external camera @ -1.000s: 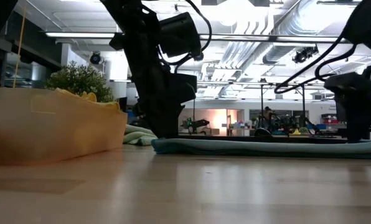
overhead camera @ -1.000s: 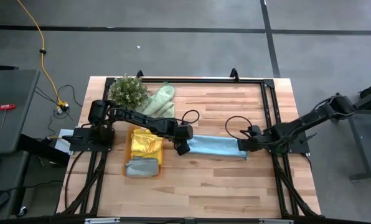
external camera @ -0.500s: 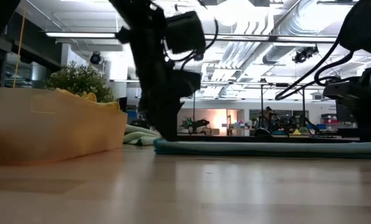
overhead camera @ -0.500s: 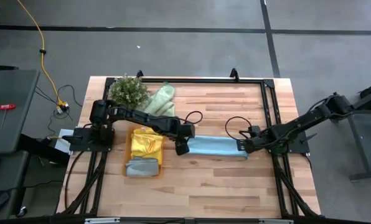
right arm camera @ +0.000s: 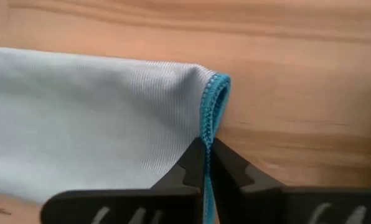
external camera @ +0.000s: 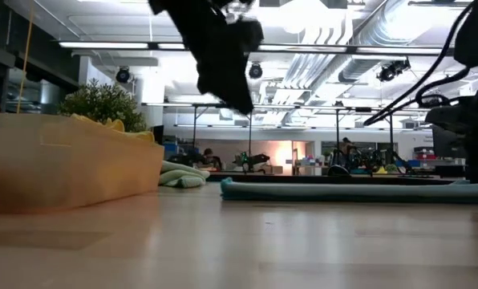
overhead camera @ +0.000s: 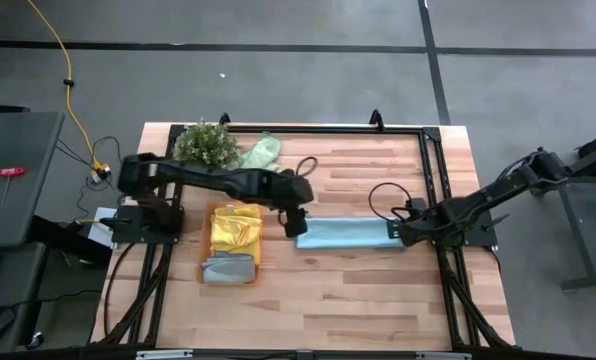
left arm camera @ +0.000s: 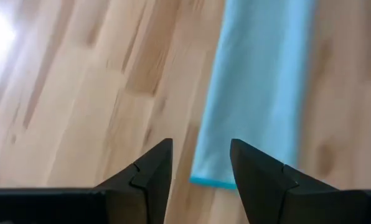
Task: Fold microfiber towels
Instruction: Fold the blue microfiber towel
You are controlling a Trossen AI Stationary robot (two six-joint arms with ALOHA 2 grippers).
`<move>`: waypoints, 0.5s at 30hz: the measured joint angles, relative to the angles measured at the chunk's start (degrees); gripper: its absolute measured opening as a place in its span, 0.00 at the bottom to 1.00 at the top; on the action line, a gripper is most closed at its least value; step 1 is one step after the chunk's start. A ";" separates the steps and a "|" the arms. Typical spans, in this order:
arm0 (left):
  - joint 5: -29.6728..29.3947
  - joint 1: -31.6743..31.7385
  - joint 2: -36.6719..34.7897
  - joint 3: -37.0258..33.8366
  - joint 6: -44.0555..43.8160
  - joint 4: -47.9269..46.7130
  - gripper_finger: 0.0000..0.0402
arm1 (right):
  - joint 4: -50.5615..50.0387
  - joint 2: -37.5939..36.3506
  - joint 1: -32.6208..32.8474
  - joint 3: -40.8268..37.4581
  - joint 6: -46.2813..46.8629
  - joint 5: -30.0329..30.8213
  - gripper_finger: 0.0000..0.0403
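A light blue towel [overhead camera: 348,234], folded into a long strip, lies flat on the table's middle; it also shows in the low view [external camera: 351,191]. My left gripper [overhead camera: 297,227] hangs open above the strip's left end [left arm camera: 213,177], with nothing between its fingers [left arm camera: 201,149]. My right gripper [overhead camera: 406,236] is down at the strip's right end, shut on it. A pale green towel [overhead camera: 261,152] lies crumpled at the far side. A yellow towel [overhead camera: 234,227] and a grey towel [overhead camera: 228,268] lie in the orange tray [overhead camera: 260,262]. My right gripper pinches the blue towel's stitched hem [right arm camera: 205,124] at the strip's right end between its two fingertips. The fingers come steeply from above. Just beyond them the hem curls over in a small loop [right arm camera: 218,93]. The rest of the towel lies flat on the table.
A small bushy green plant [overhead camera: 206,145] stands at the far left, beside the green towel. A black frame [overhead camera: 433,170] runs along the table's far and right sides. Bare wood lies open toward the near edge.
My left gripper has risen from the blue towel's left end and now hangs clear above it, shifted a little toward the far edge. The towel's left end stays flat on the table. My right arm has kept its place at the right end.
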 joint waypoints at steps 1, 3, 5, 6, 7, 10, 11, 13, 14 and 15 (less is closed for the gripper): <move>0.49 -0.25 -1.77 -2.11 0.08 3.84 0.38 | -1.64 -0.15 0.08 0.85 0.28 0.26 0.00; 1.53 -0.76 -5.54 -7.30 0.07 11.22 0.38 | -5.22 -0.15 0.29 3.18 -0.16 0.65 0.00; 1.91 -1.31 -8.93 -12.61 -0.87 17.07 0.38 | -6.83 -0.17 0.37 5.40 -1.07 1.06 0.00; 1.84 -1.62 -10.46 -15.21 -1.53 19.17 0.38 | -6.64 -0.37 0.37 5.82 -1.41 1.11 0.00; 1.77 -1.89 -11.79 -17.61 -2.31 21.29 0.38 | -7.31 -0.13 0.39 6.55 -1.45 1.42 0.00; 1.26 -2.41 -14.64 -23.38 -6.07 22.77 0.38 | -7.61 -0.11 0.37 7.83 -1.57 1.50 0.00; 0.89 -2.63 -15.29 -24.96 -7.69 22.06 0.38 | -7.68 -0.11 0.37 8.37 -1.57 1.56 0.00; -0.07 -3.14 -15.80 -27.36 -10.76 21.51 0.38 | -8.51 -0.13 0.38 9.40 -1.59 2.02 0.00; -0.25 -3.45 -15.80 -28.42 -12.08 21.44 0.38 | -8.81 -0.13 0.37 10.05 -1.58 2.42 0.00; -0.19 -3.78 -15.80 -29.41 -13.16 21.26 0.38 | -9.19 -0.13 0.38 10.83 -1.58 3.05 0.00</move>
